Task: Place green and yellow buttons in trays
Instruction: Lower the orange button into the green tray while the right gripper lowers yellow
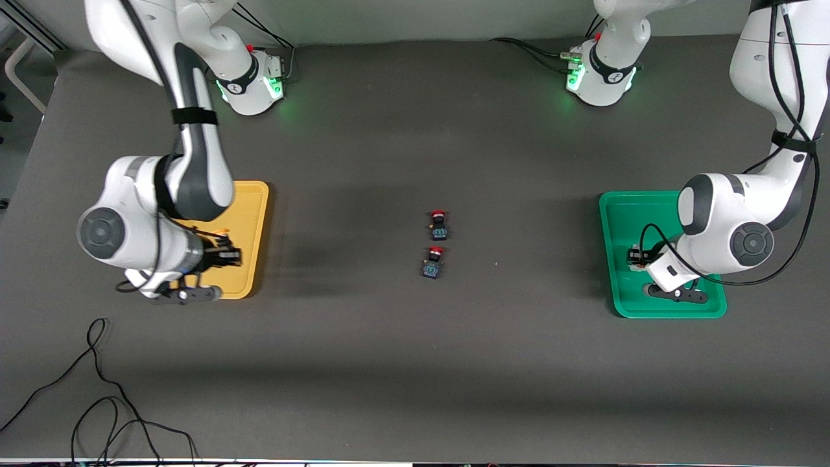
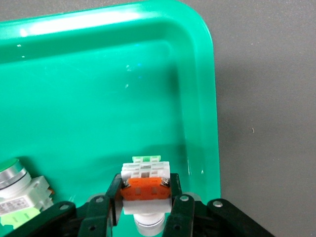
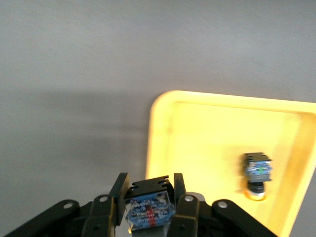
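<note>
Fingers (image 3: pixel 178 190) hide only the sides of the seemingly blue-bodied switch (image 3: pixel 148 209).

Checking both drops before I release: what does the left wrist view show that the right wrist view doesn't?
Only the left wrist view: the green tray, the left gripper shut on a white-bodied switch over it, and another white-bodied switch lying in it. Only the right wrist view: the yellow tray, one black-blue switch in it, and the right gripper shut on a second. Both share the dark table.

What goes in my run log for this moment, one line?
left gripper: shut on orange-part switch, over green tray | right gripper: shut on blue-bodied switch, near yellow tray
</note>
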Controlling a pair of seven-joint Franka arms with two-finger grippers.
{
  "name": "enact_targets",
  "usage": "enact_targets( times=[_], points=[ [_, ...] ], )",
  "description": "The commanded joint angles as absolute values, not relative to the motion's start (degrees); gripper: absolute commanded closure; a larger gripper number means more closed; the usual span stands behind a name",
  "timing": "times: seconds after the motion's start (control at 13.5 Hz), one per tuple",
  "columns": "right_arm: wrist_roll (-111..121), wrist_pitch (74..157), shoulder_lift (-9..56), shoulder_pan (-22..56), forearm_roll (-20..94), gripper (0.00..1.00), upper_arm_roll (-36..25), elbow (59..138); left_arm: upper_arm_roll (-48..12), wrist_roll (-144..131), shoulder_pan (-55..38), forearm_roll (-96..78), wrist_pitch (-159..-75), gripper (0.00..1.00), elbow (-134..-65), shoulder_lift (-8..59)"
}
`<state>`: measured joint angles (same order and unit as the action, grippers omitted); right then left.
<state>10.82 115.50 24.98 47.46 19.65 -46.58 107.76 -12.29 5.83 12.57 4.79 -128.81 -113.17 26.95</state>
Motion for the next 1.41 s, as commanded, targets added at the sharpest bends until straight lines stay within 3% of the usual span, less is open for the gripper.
enact_targets(
  times=[0.0, 0.22, 0.59, 0.67, 0.81, 0.89, 0.96, 1.11, 1.33],
  points=[
    [17.47, 125.91, 22.06, 47.73, 19.51, 0.83, -47.72, 118.53, -12.39, 6.24, 12.74, 5.45, -129.11, 1.00, -114.35, 25.49],
    [17.67, 132.79, 24.68, 47.99, 23.19, 0.83, -47.11, 123.57, -12.39, 5.01, 12.66, 5.36, -129.29, 1.00, -114.00, 25.84],
    [21.52, 133.68, 30.49, 47.64, 30.38, 0.83, -45.62, 123.57, -12.39, 3.34, 15.55, 5.45, -131.22, 1.00, -113.29, 28.56],
    [21.88, 133.59, 31.28, 48.16, 32.32, 0.73, -45.62, 123.40, -12.39, 2.47, 15.38, 5.36, -130.87, 1.00, -113.20, 28.48],
    [21.54, 133.33, 31.55, 48.16, 32.52, 0.11, -45.61, 122.96, -12.39, 1.76, 15.47, 5.45, -130.78, 1.00, -113.20, 28.56],
    [21.36, 133.16, 31.12, 48.16, 32.52, 0.00, -45.62, 122.96, -12.39, 1.76, 15.38, 5.45, -130.78, 0.63, -113.20, 28.48],
    [21.10, 132.81, 30.59, 48.25, 32.52, 0.00, -45.70, 122.44, -12.39, 2.02, 15.55, 5.54, -130.78, 0.01, -113.20, 28.48],
    [20.57, 127.92, 29.98, 48.43, 32.26, 0.00, -46.31, 118.94, -12.48, 1.93, 15.30, 5.71, -129.21, 0.00, -112.24, 26.82],
    [16.37, 115.53, 29.71, 48.60, 27.53, 0.00, -49.13, 109.98, -13.09, 1.32, 14.07, 5.28, -113.62, 0.00, -103.84, 23.56]
  ],
)
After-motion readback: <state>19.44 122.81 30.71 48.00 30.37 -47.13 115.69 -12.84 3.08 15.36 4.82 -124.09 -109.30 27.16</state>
